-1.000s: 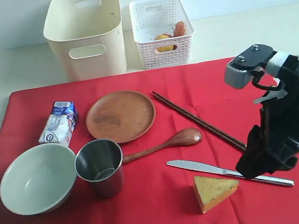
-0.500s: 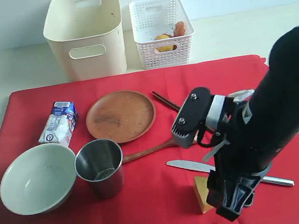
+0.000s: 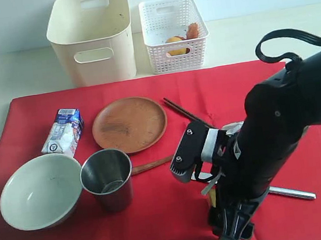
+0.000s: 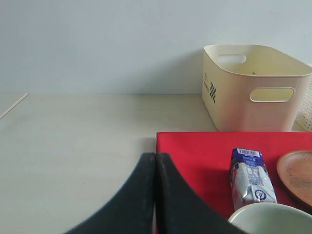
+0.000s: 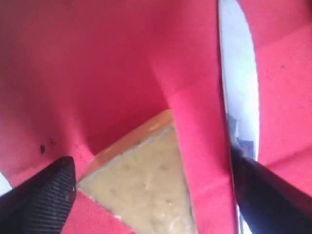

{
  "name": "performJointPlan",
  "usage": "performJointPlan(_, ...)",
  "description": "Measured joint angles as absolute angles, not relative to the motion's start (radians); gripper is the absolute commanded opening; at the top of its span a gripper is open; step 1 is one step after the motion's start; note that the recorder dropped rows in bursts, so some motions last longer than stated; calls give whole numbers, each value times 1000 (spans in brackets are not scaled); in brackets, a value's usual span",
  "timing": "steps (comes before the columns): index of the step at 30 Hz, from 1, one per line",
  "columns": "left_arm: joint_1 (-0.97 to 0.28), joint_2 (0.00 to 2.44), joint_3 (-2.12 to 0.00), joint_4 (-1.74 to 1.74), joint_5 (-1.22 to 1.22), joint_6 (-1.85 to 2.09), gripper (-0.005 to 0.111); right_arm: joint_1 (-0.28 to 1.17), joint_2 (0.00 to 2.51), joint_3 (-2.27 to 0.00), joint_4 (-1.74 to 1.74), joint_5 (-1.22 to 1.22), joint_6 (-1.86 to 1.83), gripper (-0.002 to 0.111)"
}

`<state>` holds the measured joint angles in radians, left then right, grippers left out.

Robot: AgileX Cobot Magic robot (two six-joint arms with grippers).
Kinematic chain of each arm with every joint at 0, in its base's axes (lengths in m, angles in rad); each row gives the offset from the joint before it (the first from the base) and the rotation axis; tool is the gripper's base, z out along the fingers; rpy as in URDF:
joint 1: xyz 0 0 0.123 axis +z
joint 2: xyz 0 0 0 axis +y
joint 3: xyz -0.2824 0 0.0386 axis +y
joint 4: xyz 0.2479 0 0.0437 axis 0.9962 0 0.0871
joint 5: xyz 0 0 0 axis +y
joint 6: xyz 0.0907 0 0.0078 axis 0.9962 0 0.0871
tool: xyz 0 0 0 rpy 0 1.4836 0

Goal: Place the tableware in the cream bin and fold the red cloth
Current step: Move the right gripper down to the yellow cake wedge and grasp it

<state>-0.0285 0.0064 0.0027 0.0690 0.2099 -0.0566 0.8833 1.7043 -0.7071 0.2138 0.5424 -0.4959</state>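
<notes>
Since the cheese (image 5: 141,165) is food, not tableware, the right gripper (image 5: 152,195) straddles it with jaws spread wide, 1 finger on either side, neither touching. It is probably there to clear the cheese off the red cloth (image 3: 31,112). The knife (image 5: 239,97) lies just beside the cheese. The plate (image 3: 129,124), bowl (image 3: 40,191), cup (image 3: 107,179), spoon (image 3: 151,165) and chopsticks (image 3: 186,113) all lie on the cloth. The cream bin (image 3: 93,58) stands behind the cloth, with nothing seen inside. The left gripper (image 4: 155,165) is closed on nothing, parked over bare table by the cloth's corner, out of the way.
</notes>
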Motion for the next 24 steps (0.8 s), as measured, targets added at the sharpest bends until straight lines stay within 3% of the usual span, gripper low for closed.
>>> performJointPlan(12,-29,6,3,69,210,-57,1,883,1711,-707,214,537,-494,16)
performJointPlan(18,-29,6,3,69,210,-57,1,883,1711,-707,210,537,-474,1)
performJointPlan(24,-29,6,3,69,210,-57,1,883,1637,-707,202,537,-449,0)
